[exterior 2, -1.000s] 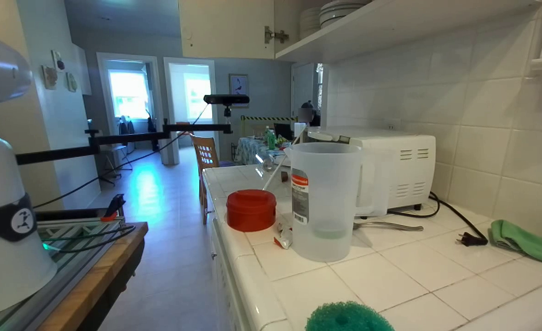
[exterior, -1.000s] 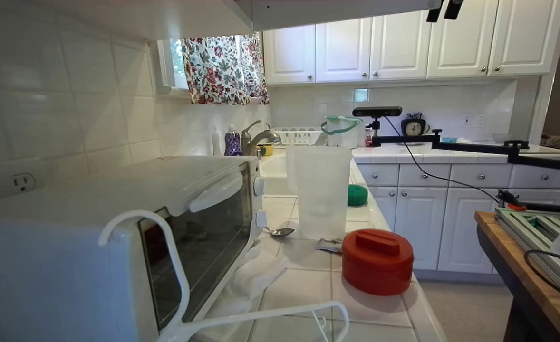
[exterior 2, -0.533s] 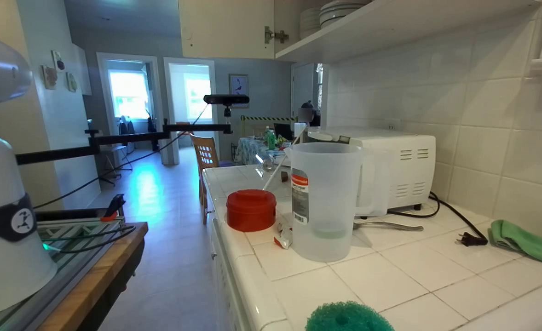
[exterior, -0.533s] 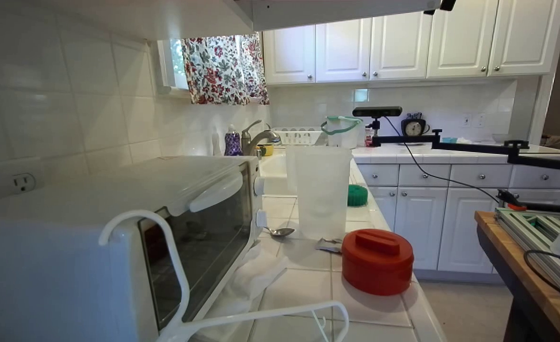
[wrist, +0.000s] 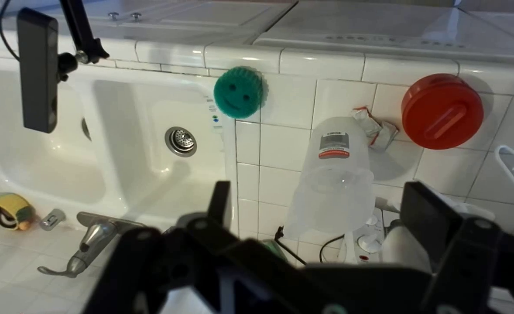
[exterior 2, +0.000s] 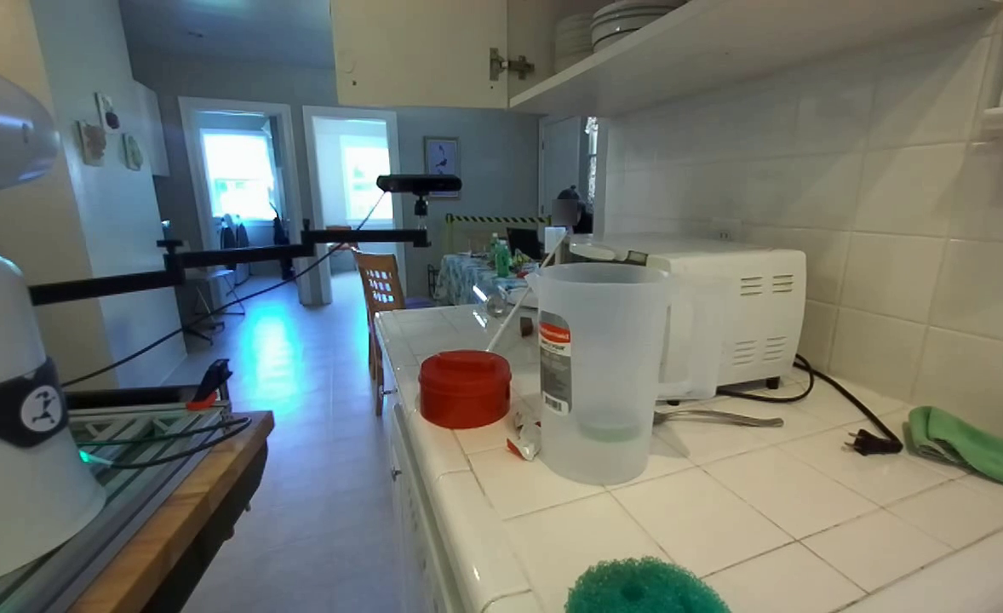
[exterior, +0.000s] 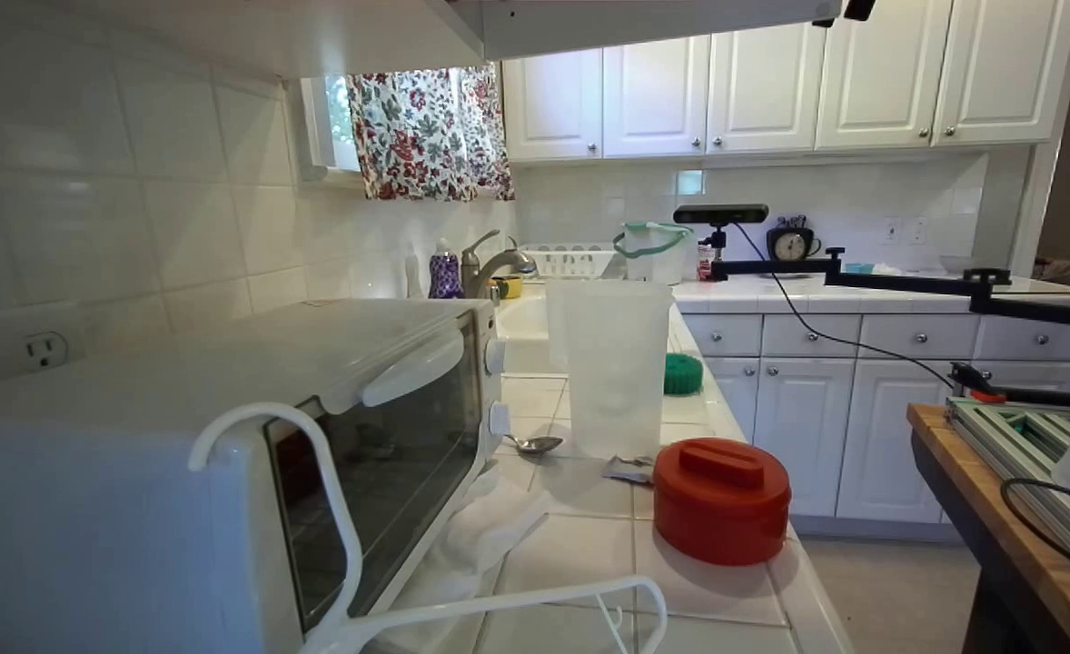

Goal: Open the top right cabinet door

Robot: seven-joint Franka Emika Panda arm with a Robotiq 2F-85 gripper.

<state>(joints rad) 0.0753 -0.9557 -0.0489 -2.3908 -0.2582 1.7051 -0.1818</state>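
Glossy rounded tiles [wrist: 321,64] edge the counter [exterior 2: 748,502]. One flat upper-cabinet door [exterior 2: 421,55] stands open; the gripper [wrist: 320,203] gapes wide.

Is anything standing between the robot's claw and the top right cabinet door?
Nothing visible: in an exterior view, the gripper appears beside the cabinet door, at its outer end; cropping hides whether they touch.

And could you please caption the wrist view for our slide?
Open claw above a jug and red tub on the counter, a scrubber at the sink's edge.
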